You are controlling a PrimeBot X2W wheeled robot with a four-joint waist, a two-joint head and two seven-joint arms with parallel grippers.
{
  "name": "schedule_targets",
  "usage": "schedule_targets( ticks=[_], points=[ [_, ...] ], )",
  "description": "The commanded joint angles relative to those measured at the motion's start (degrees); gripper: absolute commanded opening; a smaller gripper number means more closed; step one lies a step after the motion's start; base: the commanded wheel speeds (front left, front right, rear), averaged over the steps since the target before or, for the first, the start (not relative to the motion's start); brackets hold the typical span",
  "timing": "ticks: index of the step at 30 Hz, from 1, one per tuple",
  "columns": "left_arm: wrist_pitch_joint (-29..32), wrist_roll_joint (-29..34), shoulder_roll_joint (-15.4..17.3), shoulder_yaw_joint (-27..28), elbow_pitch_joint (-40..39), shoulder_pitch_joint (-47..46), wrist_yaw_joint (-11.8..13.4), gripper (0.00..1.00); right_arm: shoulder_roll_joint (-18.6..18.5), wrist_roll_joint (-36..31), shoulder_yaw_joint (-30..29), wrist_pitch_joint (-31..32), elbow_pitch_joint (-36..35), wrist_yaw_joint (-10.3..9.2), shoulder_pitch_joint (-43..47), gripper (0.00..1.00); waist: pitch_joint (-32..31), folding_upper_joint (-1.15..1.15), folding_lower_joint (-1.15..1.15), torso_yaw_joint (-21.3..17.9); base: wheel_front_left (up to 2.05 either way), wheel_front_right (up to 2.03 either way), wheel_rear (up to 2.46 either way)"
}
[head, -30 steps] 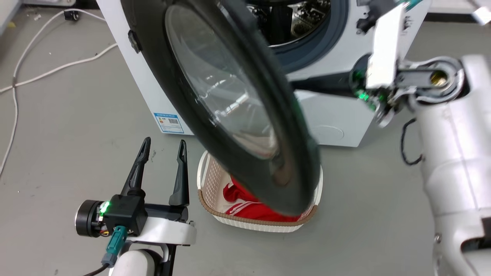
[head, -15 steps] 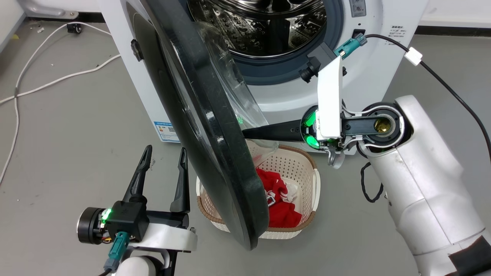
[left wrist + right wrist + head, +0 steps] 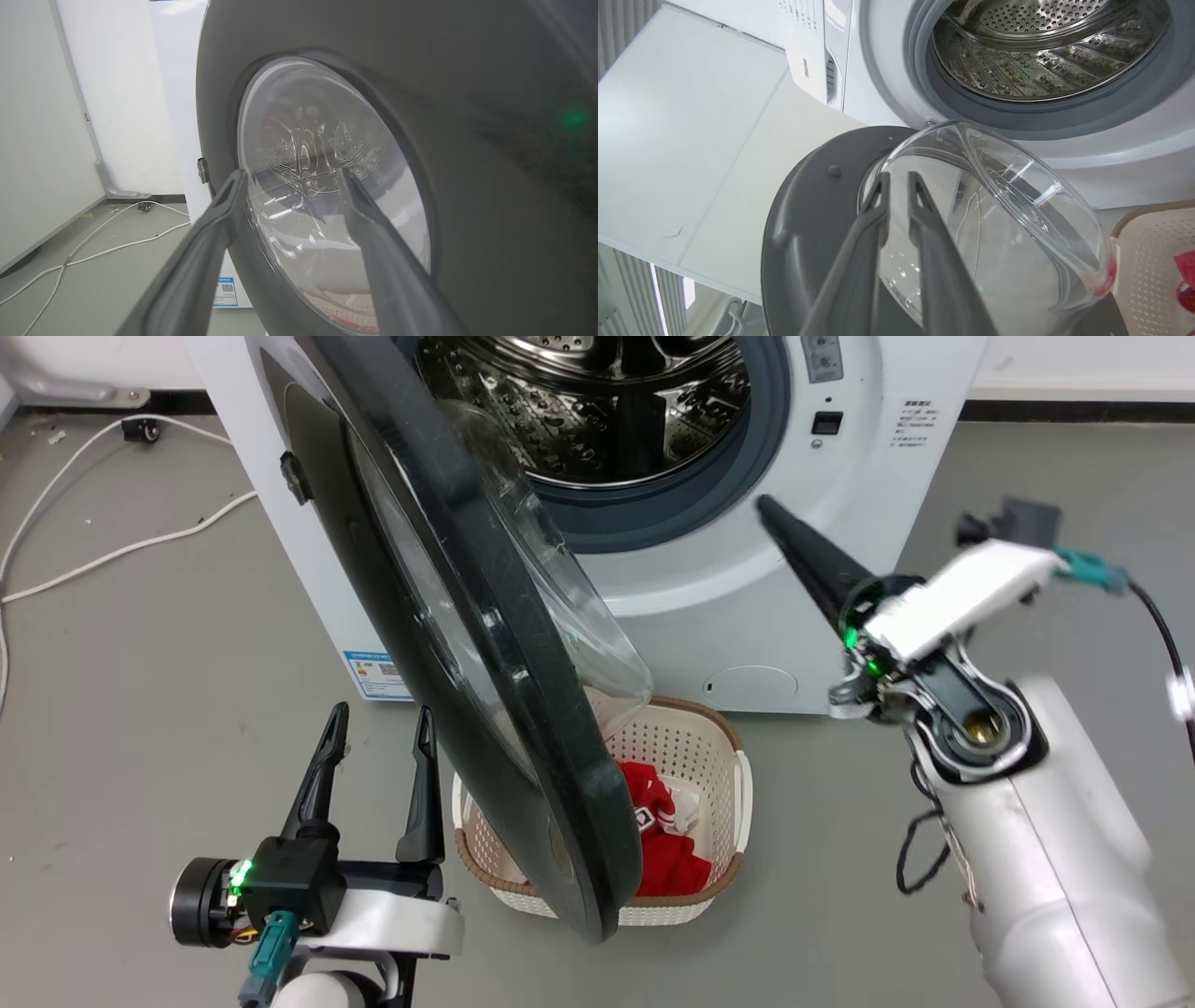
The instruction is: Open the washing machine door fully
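Since it hangs from a hinge on the machine's left side, the washing machine door [image 3: 504, 653] will probably swing as one stiff, fairly heavy disc. It stands well out from the white washing machine [image 3: 738, 616], nearly edge-on to the head camera, with its lower edge over a basket [image 3: 674, 745]. Its glossy black rim looks slippery, and the clear glass bowl [image 3: 994, 196] is smooth and breakable. The safest contact is likely a push on the black inner rim near the free edge, not on the glass.

The left gripper [image 3: 380, 714] is spread wide and empty, near the door's outer face. The right gripper [image 3: 899, 177] has its fingers drawn almost together on nothing, pointing at the inner side.

The basket, on the floor, holds a red and white garment [image 3: 667, 863]. The steel drum [image 3: 597, 411] looks empty as far as it shows.
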Motion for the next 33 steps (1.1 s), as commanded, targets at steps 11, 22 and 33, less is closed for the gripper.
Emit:
schedule_targets(
  ticks=[11,22,33],
  points=[
    [-0.15,0.81,-0.03,1.36,0.11,2.53,-0.01,1.00,-2.31,-9.04,-10.14,-25.38,-8.77,0.00,18.86,1.00,-2.19,0.00,0.00,-1.48,0.00,0.00,0.00],
    [-0.15,1.38,-0.02,2.25,0.09,3.98,-0.34,1.00,-1.98,-50.90,-18.83,-32.21,-23.88,0.00,31.47,1.00,-3.46,0.00,0.00,-2.24,0.00,0.00,0.00],
    [-0.15,1.68,-0.03,2.21,-0.26,2.66,-0.47,1.00,0.06,-78.22,-15.94,-32.24,-32.13,-0.01,39.13,1.00,-2.59,0.00,0.00,-1.69,0.00,0.00,0.00]
  ],
)
